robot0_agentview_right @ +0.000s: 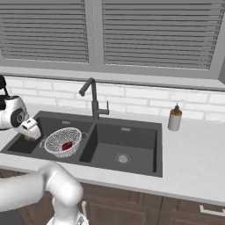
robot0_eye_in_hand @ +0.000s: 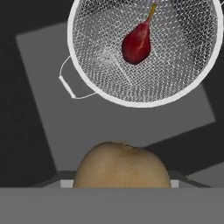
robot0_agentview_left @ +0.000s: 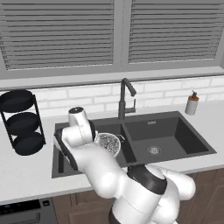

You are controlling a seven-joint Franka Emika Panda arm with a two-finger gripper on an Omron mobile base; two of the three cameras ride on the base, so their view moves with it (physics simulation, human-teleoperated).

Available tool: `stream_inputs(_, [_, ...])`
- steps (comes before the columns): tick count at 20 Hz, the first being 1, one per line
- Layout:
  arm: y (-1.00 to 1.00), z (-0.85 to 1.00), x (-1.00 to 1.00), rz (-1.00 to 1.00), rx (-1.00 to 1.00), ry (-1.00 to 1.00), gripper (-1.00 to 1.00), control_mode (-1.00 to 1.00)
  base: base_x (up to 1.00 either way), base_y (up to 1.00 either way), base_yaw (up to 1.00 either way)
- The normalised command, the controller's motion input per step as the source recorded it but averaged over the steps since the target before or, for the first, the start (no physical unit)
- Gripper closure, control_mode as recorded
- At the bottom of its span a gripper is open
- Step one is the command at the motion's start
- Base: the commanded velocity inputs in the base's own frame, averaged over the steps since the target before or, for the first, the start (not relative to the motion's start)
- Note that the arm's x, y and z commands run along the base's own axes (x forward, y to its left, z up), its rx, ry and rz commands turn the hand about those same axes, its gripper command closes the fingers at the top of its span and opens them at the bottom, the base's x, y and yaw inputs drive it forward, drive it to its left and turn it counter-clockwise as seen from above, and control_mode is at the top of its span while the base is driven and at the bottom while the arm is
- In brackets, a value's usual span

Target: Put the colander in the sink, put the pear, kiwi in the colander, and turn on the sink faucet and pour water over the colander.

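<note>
Hand view looked down on the colander (robot0_eye_in_hand: 144, 52), which sat on the floor of the sink's (robot0_eye_in_hand: 43, 131) left basin with the pear (robot0_eye_in_hand: 136, 43) lying inside it, stem pointing toward the colander's far rim. The kiwi (robot0_eye_in_hand: 121, 165) filled the lower middle of that view, pinched in the hand, whose fingers showed at either side of the fruit; it hung above the basin floor, just outside the colander's rim on the side with the loop handle.

From the right base view, the hand (robot0_agentview_right: 30, 130) hovered over the left end of the sink (robot0_agentview_right: 132, 169), just beside the colander (robot0_agentview_right: 63, 141) and apart from it, with a tan sliver of kiwi (robot0_agentview_right: 28, 137) under its tip. The pear (robot0_agentview_right: 67, 145) showed red inside the colander. The sink faucet (robot0_agentview_right: 93, 102) stood behind the sink at the divider between basins, beyond the colander. A soap dispenser (robot0_agentview_right: 175, 118) stood on the counter (robot0_agentview_right: 197, 158) close beside the sink, to its right.
</note>
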Motion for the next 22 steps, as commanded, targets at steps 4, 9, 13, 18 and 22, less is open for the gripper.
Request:
stream_inputs(4, [-0.45,-0.15,0.98,-0.03,0.00,0.00,1.00,-1.00,0.00,0.00,0.00])
stream_inputs(9, [-0.23,-0.33,0.55,-0.01,0.00,0.00,1.00,-1.00,0.00,0.00,0.00])
stream_inputs(13, [-0.15,-0.30,0.33,0.00,0.00,0.00,1.00,-1.00,0.00,0.00,0.00])
stream_inputs(18, [-0.15,-0.28,0.37,0.00,0.00,0.00,1.00,-1.00,0.00,0.00,0.00])
stream_inputs(22, [-0.07,-0.31,0.25,0.00,-0.02,-0.01,1.00,-1.00,0.00,0.00,0.00])
